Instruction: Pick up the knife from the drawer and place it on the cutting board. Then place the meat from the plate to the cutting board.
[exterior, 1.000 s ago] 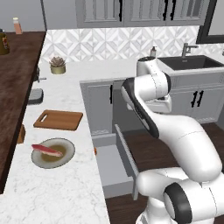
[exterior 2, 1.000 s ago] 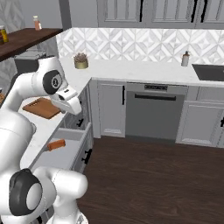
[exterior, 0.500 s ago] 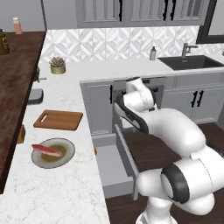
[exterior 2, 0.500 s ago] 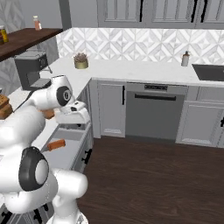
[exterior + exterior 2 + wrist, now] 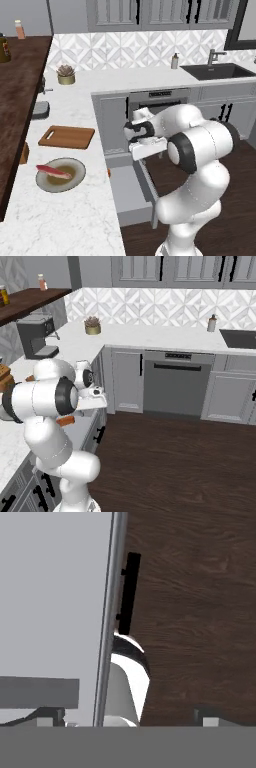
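The claw (image 5: 130, 719) hangs empty, tips wide apart, above the drawer (image 5: 50, 612).

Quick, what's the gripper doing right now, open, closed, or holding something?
Gripper: open, with the two finger tips set wide apart and nothing between them, hanging over the pulled-out drawer.

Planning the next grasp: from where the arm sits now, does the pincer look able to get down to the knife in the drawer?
Probably yes. The drawer stands pulled out and open on top, the knife's orange handle shows beside the arm, and the hand hangs over the drawer.
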